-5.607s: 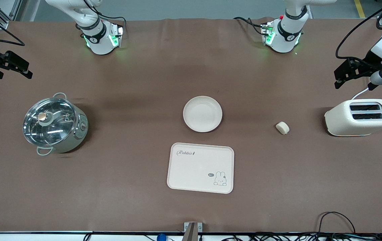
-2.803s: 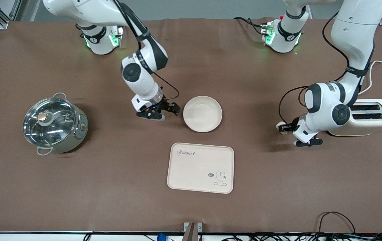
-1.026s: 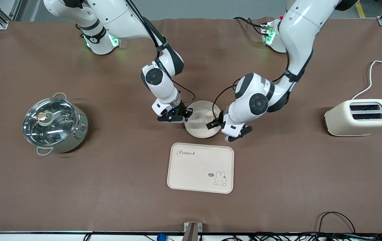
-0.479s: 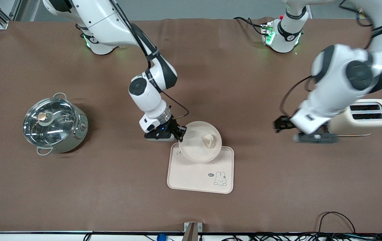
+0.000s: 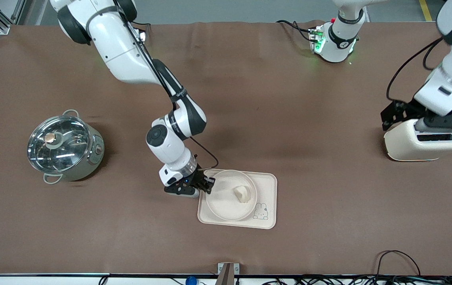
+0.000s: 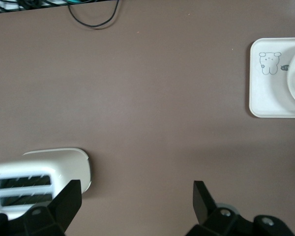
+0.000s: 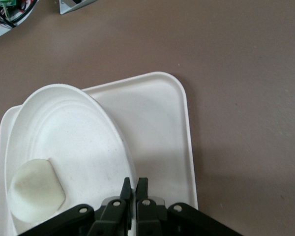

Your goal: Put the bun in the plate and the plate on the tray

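The round cream plate [image 5: 222,202] is held low over the cream tray [image 5: 270,198], covering its script; the rabbit drawing still shows. The small pale bun [image 5: 243,194] lies in the plate. My right gripper [image 5: 209,184] is shut on the plate's rim at the edge toward the right arm's end. In the right wrist view the fingers [image 7: 134,186] pinch the rim of the plate [image 7: 69,132], with the bun [image 7: 35,189] inside and the tray [image 7: 160,123] beneath. My left gripper [image 5: 424,118] is open and empty over the toaster; its wrist view [image 6: 136,201] shows bare table between the fingers.
A cream toaster [image 5: 426,142] stands at the left arm's end, also in the left wrist view [image 6: 39,172]. A steel pot with a glass lid [image 5: 65,147] stands at the right arm's end. Cables run along the table's front edge.
My right gripper has carried the plate with the bun from over the tray's top edge down low over the tray. My left arm has drawn back and now hangs over the toaster.
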Controlling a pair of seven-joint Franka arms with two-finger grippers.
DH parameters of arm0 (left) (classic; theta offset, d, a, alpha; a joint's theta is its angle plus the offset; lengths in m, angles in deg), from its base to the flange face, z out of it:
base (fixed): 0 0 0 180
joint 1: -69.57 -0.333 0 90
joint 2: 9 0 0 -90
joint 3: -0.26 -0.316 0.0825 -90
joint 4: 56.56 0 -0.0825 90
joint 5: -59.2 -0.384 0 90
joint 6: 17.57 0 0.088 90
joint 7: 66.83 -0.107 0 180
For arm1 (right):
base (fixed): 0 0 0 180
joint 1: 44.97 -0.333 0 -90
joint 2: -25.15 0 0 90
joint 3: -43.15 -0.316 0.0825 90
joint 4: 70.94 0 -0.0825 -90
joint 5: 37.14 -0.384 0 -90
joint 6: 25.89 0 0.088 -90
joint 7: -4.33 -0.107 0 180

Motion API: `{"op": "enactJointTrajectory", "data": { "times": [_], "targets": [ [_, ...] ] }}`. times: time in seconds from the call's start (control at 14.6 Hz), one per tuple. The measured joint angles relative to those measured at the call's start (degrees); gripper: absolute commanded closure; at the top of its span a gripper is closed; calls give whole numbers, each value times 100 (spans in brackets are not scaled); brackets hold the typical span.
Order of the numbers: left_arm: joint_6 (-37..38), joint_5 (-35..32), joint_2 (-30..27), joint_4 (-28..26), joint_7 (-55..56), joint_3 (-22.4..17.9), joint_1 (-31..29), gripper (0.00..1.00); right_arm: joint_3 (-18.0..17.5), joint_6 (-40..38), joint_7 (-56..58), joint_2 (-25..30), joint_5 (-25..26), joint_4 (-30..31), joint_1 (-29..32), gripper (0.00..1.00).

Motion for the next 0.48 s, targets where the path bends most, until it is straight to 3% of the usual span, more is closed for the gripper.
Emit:
{"op": "enactJointTrajectory", "data": {
  "times": [0.07, 0.14, 0.21, 0.27, 0.41, 0.48],
  "targets": [
    [239, 0, -87, 114, 0, 0, -4, 0, 0, -23, 0, -151, 0, -180, 8, 98],
    [427, 0, -109, 261, 0, -1, -6, 0, -4, -26, 0, -256, 0, -287, 6, 87],
    [568, 0, -89, 401, 0, -2, -12, 0, -8, -26, -4, -321, 0, -351, 5, 47],
    [664, 0, -43, 510, -1, -17, -10, 0, -7, -26, -7, -346, -2, -377, 9, 17],
    [726, 1, 65, 623, -67, -257, 183, 0, -6, -25, -32, -348, -8, -415, 26, 0],
    [727, 6, 115, 676, -120, -574, 476, 0, -11, -31, -38, -348, -8, -422, 25, 0]
  ]
}}
